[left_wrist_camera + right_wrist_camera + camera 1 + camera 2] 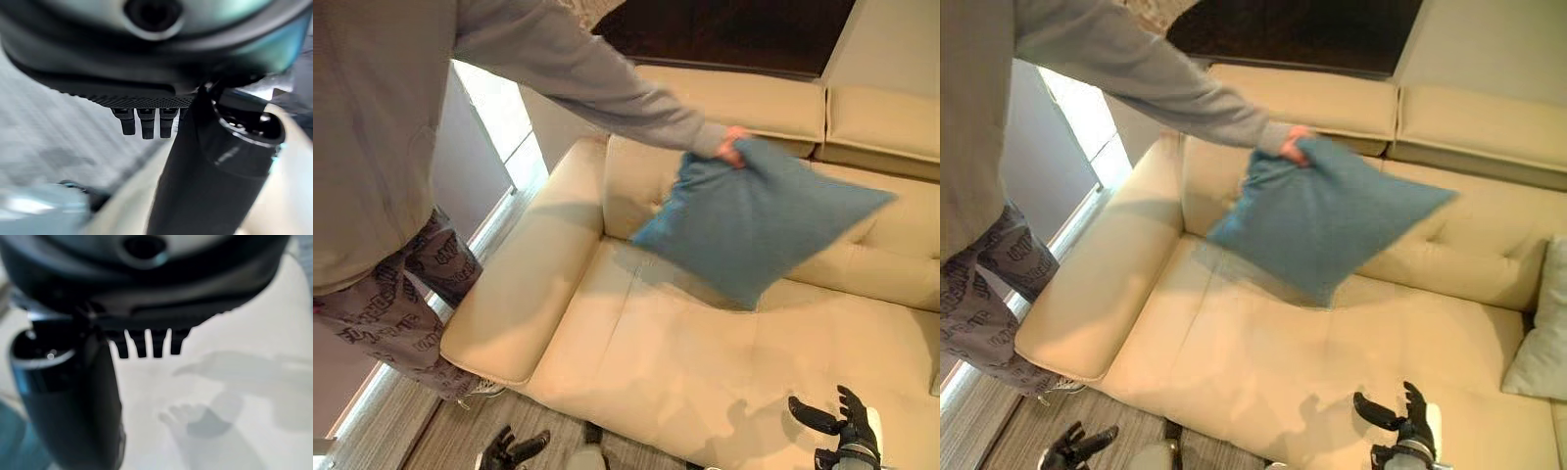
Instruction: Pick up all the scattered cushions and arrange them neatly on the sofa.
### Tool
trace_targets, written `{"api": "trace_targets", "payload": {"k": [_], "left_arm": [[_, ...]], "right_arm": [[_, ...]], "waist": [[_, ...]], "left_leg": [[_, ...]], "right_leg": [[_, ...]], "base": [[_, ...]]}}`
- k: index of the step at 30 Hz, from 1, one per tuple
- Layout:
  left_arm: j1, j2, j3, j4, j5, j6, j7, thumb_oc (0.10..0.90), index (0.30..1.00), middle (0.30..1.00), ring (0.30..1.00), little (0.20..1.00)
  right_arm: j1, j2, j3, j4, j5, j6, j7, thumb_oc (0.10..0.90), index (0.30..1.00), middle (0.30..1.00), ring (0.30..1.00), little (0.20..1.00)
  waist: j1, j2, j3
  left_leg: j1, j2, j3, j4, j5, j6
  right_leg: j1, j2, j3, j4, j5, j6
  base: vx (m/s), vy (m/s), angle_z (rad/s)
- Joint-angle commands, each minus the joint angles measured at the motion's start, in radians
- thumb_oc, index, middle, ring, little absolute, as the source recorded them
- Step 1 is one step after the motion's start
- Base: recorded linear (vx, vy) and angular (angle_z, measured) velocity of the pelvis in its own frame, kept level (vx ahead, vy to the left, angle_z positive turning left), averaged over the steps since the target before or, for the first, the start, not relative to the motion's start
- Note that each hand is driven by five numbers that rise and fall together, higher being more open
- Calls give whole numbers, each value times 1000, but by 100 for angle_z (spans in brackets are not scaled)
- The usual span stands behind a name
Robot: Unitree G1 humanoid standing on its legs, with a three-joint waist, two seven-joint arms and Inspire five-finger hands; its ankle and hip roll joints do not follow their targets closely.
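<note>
Cushion (759, 230) in blue hangs above the cream sofa (646, 362), pinched at one corner by a person's hand (734, 147), so the person seems to be putting it down there. Both its left hand (514, 448) and right hand (842, 421) are low, empty, fingers spread; next comes reaching for it. Two cushions count: the blue one and a pale cushion (1542, 338) at the sofa's right end

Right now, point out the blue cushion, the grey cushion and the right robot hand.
blue cushion (759, 220), left eye view, middle of its face.
grey cushion (1542, 343), right eye view, its visible face at the sofa's right end.
right robot hand (1408, 421), right eye view, on its palm.
</note>
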Motion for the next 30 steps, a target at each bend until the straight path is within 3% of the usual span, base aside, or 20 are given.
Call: {"api": "trace_targets", "payload": {"k": [1, 2, 3, 5, 6, 9, 10, 11, 12, 13, 15, 17, 18, 20, 21, 23, 30], "left_arm": [[-33, 18, -21, 106, 130, -36, -20, 800, 900, 900, 900, 900], [-35, 18, -20, 108, 131, -37, -20, 800, 900, 900, 900, 900], [-44, 5, -45, 183, 207, -21, -26, 800, 900, 900, 900, 900], [-47, -14, -88, 224, 320, -9, -16, 800, 900, 900, 900, 900], [-65, -5, -109, 253, 371, 0, -11, 800, 900, 900, 900, 900], [-73, 6, -115, 276, 411, 4, -19, 800, 900, 900, 900, 900], [-85, 21, -132, 273, 435, 6, -17, 800, 900, 900, 900, 900], [-99, 30, -146, 268, 453, 4, -15, 800, 900, 900, 900, 900], [-99, 30, -145, 268, 453, 4, -15, 800, 900, 900, 900, 900], [-94, 50, -150, 259, 482, 7, 10, 800, 900, 900, 900, 900], [-86, 50, -160, 284, 516, 21, 17, 800, 900, 900, 900, 900], [-79, 54, -161, 297, 545, 34, 13, 800, 900, 900, 900, 900], [-69, 62, -154, 292, 552, 32, 15, 800, 900, 900, 900, 900], [-61, 64, -159, 292, 552, 29, 9, 800, 900, 900, 900, 900], [-60, 66, -176, 272, 562, 26, 11, 800, 900, 900, 900, 900], [-79, 78, -191, 264, 577, 20, 21, 800, 900, 900, 900, 900], [-106, 61, -258, 237, 619, 9, 21, 800, 900, 900, 900, 900]], "right_arm": [[-76, -39, -49, 69, 115, -89, -61, 800, 900, 900, 900, 900], [-78, -39, -49, 70, 116, -90, -60, 800, 900, 900, 900, 900], [-84, -28, -26, 67, 139, -92, -50, 800, 900, 900, 900, 900], [-92, -25, -9, 88, 133, -78, -64, 800, 900, 900, 900, 900], [-104, -12, 29, 95, 132, -75, -54, 800, 900, 900, 900, 900], [-105, 1, 63, 109, 142, -60, -33, 800, 900, 900, 900, 900], [-116, 3, 79, 111, 140, -58, -33, 800, 900, 900, 900, 900], [-129, 6, 87, 121, 142, -56, -34, 800, 900, 900, 900, 900], [-130, 7, 88, 121, 142, -56, -34, 800, 900, 900, 900, 900], [-129, -2, 101, 179, 146, -66, -24, 800, 900, 900, 900, 900], [-152, 11, 118, 250, 137, -63, -25, 800, 900, 900, 900, 900], [-163, 23, 119, 298, 133, -61, -23, 800, 900, 900, 900, 900], [-161, 30, 129, 340, 121, -49, -10, 800, 900, 900, 900, 900], [-156, 29, 137, 352, 116, -46, -4, 800, 900, 900, 900, 900], [-151, 31, 138, 352, 115, -42, -4, 800, 900, 900, 900, 900], [-163, 10, 136, 374, 116, -40, -3, 800, 900, 900, 900, 900], [-154, -37, 116, 403, 129, -44, 8, 800, 900, 900, 900, 900]], "waist": [[-28, 42, -49], [-30, 40, -48], [-51, 56, -54], [-68, 64, -49], [-73, 51, -41], [-77, 30, -31], [-83, 27, -16], [-89, 26, -9], [-90, 23, -11], [-78, 33, 7], [-53, 40, 4], [-13, 46, -16], [18, 39, -32], [34, 29, -42], [46, 13, -42], [41, 7, -53], [10, 19, -65]], "left_leg": [[332, -42, -64, -196, -107, -38], [331, -44, -65, -198, -104, -37], [416, -79, -91, -261, -141, -15], [437, -110, -111, -359, -223, 35], [436, -131, -114, -428, -198, 44], [418, -149, -92, -486, -171, 51], [403, -146, -92, -494, -157, 54], [380, -143, -98, -492, -147, 58], [376, -146, -98, -492, -144, 59], [316, -134, -86, -473, -127, 74], [279, -115, -49, -457, -103, 76], [248, -94, -3, -446, -88, 73], [233, -85, 29, -427, -87, 69], [217, -87, 42, -406, -88, 69], [218, -99, 41, -399, -92, 71], [209, -100, 40, -404, -81, 62], [257, -80, 27, -473, -35, 28]], "right_leg": [[-41, 99, 46, 77, -117, 16], [-41, 97, 46, 76, -115, 17], [-69, 125, 72, 90, -101, 19], [-113, 122, 92, 103, -72, 37], [-146, 120, 107, 81, -9, 62], [-189, 116, 119, 32, 89, 112], [-215, 118, 171, 45, 118, 144], [-232, 131, 235, 70, 92, 149], [-236, 128, 236, 71, 93, 149], [-206, 138, 288, 144, -5, 137], [-155, 120, 252, 203, -78, 96], [-86, 63, 178, 265, -122, 77], [-10, 14, 138, 274, -117, 78], [44, 3, 127, 243, -108, 86], [53, 22, 144, 208, -119, 81], [45, 53, 169, 149, -135, 95], [84, 117, 163, 45, -144, 75]], "base": [[-152, 50, -4], [-186, 109, 28], [-192, 126, 66], [-290, 229, 49], [-343, 242, -10], [-321, 126, -38], [-358, 45, -20], [-280, 31, -10], [-436, 20, -8], [-413, 4, 3], [-407, -10, -46], [-290, -89, -89], [-190, -114, -49], [-124, -119, -59], [-134, -167, -67], [-83, -174, -44], [-13, -148, -6]]}}
